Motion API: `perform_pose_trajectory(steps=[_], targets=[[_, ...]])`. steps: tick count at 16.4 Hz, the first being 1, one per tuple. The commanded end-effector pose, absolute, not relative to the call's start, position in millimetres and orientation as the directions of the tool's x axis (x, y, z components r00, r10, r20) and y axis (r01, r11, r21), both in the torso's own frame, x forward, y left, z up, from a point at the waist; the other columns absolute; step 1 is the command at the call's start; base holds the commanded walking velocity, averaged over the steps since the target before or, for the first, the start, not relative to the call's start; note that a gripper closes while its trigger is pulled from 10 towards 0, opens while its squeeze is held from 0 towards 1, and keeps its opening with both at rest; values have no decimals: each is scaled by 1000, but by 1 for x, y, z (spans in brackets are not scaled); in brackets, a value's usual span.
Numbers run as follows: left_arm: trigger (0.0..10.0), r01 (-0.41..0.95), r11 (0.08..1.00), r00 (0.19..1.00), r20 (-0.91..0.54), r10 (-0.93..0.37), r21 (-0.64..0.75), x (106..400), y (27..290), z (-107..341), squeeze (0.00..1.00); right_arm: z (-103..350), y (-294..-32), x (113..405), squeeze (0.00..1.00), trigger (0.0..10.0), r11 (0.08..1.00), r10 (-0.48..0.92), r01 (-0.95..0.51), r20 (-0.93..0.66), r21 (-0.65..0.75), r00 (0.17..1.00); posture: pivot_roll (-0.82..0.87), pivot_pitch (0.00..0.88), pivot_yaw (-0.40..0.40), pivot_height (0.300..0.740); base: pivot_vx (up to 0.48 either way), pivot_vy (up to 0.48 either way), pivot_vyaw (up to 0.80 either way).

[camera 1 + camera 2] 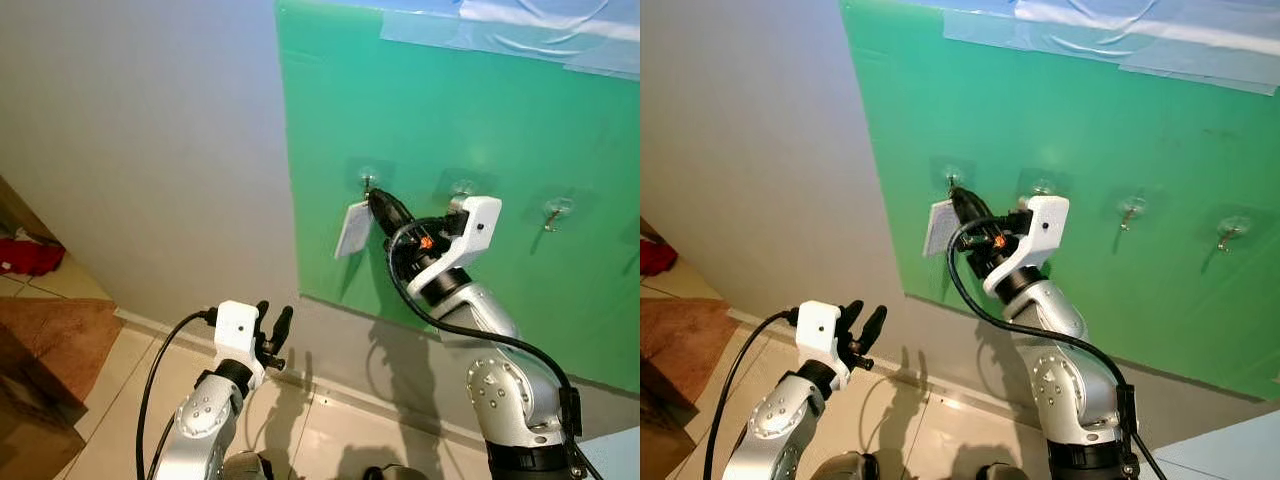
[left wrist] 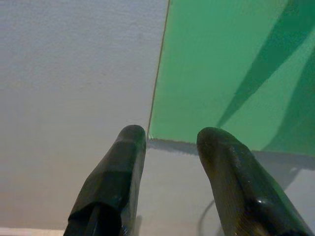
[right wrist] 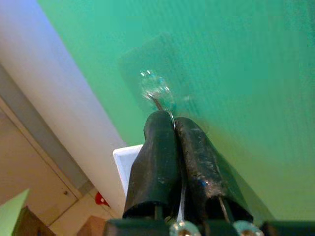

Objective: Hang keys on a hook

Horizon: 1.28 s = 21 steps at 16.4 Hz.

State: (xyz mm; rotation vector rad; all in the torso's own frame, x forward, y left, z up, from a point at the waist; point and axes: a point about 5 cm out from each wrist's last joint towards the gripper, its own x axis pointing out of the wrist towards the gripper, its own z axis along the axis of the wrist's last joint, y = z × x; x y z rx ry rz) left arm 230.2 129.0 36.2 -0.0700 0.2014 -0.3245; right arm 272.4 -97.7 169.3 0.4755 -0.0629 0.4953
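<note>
A green board (image 1: 450, 110) on the wall carries a row of clear stick-on hooks. My right gripper (image 1: 376, 203) is raised to the leftmost hook (image 1: 367, 181) and is shut on the keys' thin ring, its fingertips just under the hook's metal prong. The white key tag (image 1: 352, 230) dangles from the ring, left of the fingers. In the right wrist view the shut fingers (image 3: 162, 147) touch the wire below the hook (image 3: 155, 91), and the tag's corner (image 3: 125, 162) peeks out beside them. My left gripper (image 1: 272, 320) is held low by the grey wall, open and empty.
Two more hooks (image 1: 462, 188) (image 1: 556, 211) sit to the right on the board, and a further one (image 1: 1230, 228) beyond. Clear tape (image 1: 520, 30) runs along the board's top. Below are tiled floor, a brown rug (image 1: 55, 335) and a red item (image 1: 28, 256) at the left.
</note>
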Motion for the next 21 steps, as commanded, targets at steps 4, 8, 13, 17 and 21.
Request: perform_pose_trajectory(steps=[4,8,13,17,21], targets=[[10000,306,947,931,-174,-320,-101,231,128,41,0,160,-101,276,0,10000,823,418,-407,63,398,906,55,135,-5,740,0,0,0],[10000,309,946,931,-173,-323,-102,231,127,41,0,158,-102,276,1000,10000,826,419,-404,51,394,907,55,134,-3,740,0,0,0],[10000,312,945,929,-176,-325,-100,233,127,42,0,154,-107,269,1000,10000,815,419,-407,66,413,906,52,132,-4,740,0,0,0],[10000,312,945,925,-200,-325,-95,232,128,38,0,150,-117,258,1000,10000,794,424,-422,97,437,900,47,134,0,740,0,0,0],[10000,265,960,922,-269,-278,-87,232,136,26,0,113,-121,235,0,10000,773,504,-463,24,434,864,43,137,3,740,0,0,0]])
